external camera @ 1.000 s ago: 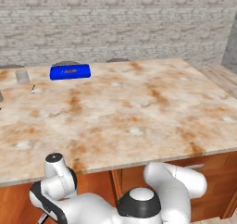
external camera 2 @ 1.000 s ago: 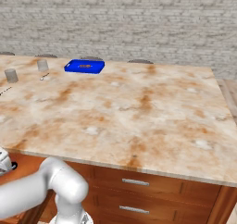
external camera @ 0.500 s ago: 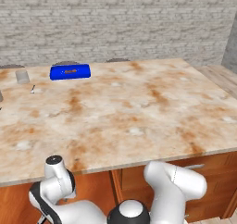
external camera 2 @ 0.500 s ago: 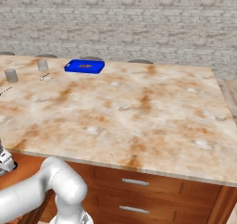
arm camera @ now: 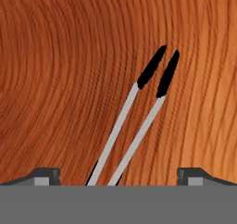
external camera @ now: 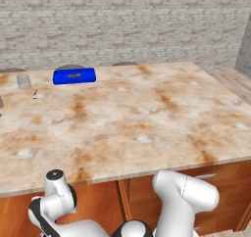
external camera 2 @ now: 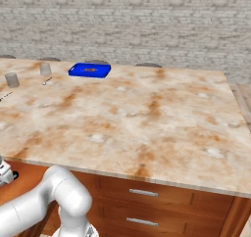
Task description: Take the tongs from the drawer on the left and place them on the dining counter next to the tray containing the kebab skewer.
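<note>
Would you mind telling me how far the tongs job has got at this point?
Done: the drawer is open; the hand view looks onto its wooden floor. In hand: the open gripper hangs over the tongs, fingertips either side of the grey arms, nothing gripped yet. Left: closing on them, lifting, and setting them on the dining counter beside the blue tray, which holds the kebab skewer.

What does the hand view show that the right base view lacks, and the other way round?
Hand view: long slim tongs with grey metal arms and black tips, lying on the orange-brown wooden drawer floor between the open jaws. Right base view: the beige marble dining counter, the bright blue tray holding the small kebab skewer, two small grey cups. Shared: reddish-brown wood, here drawer, there cabinet fronts.
</note>
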Robot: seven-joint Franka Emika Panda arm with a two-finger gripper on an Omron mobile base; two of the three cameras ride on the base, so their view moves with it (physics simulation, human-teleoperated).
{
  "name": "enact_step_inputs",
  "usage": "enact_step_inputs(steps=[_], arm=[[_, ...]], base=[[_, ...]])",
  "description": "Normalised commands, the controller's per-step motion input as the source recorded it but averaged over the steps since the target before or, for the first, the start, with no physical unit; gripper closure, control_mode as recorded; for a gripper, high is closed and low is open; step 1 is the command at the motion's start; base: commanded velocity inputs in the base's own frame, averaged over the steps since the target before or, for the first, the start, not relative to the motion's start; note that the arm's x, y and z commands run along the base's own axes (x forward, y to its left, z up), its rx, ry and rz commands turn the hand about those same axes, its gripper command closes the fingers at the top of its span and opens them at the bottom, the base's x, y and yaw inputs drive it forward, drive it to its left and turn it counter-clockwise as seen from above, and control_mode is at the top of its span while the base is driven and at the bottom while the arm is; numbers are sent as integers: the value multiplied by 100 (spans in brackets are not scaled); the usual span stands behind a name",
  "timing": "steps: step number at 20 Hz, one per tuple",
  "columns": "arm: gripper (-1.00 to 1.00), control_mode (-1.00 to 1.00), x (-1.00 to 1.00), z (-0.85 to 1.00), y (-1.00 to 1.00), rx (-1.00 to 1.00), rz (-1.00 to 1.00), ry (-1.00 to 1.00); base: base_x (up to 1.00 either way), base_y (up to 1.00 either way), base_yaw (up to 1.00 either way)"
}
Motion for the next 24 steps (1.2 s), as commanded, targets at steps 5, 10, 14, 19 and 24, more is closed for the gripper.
enact_step_inputs(steps=[5,10,14,19,24], arm=[[-100,-100,21,-7,21,0,0,0],[-100,-100,4,-8,8,0,0,0],[-100,-100,0,-14,0,0,0,0],[-100,-100,0,-13,0,0,0,0],[-100,-100,0,-14,0,0,0,0]], base=[[0,0,0],[0,0,0],[0,0,0],[0,0,0],[0,0,0]])
